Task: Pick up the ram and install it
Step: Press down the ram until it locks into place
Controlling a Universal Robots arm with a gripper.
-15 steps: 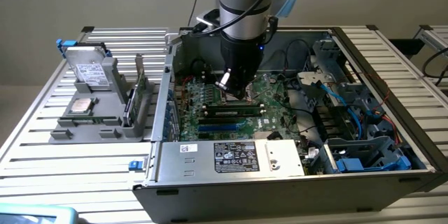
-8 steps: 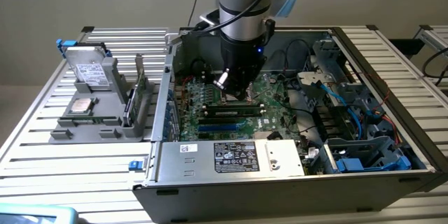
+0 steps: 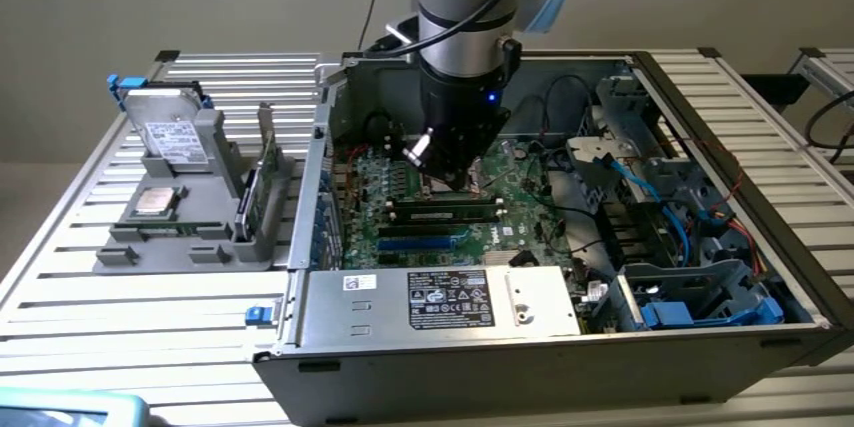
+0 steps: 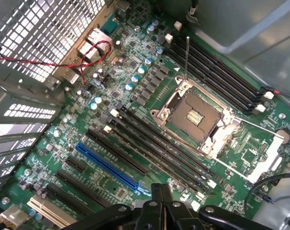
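Tool [image 4: 160,201] fully closed, fingers pressed together, nothing between them. It hangs over the motherboard [image 4: 135,120], just above the row of black slots [image 4: 159,148] beside the blue slot [image 4: 109,165], not touching the board as far as I can see.

Arm [image 3: 467,17] comes straight down into the open PC case [image 3: 561,197], wrist vertical, tool [image 3: 447,175] near the board centre.

Ram [image 3: 447,214] lies seated lengthwise in a slot on the board, just in front of the tool in the exterior view; can't tell if its latches are closed. CPU socket [image 4: 195,117] empty, lever up.

Case contents: power supply [image 3: 441,302] along the near edge, blue drive cage [image 3: 694,297] and blue cables at the exterior view's right.

On the bench [image 3: 80,297] at the exterior view's left: grey holder [image 3: 200,237] with a CPU [image 3: 154,202] lying flat, a hard drive [image 3: 174,132] standing upright behind it, and an upright card [image 3: 267,172] in its slot.
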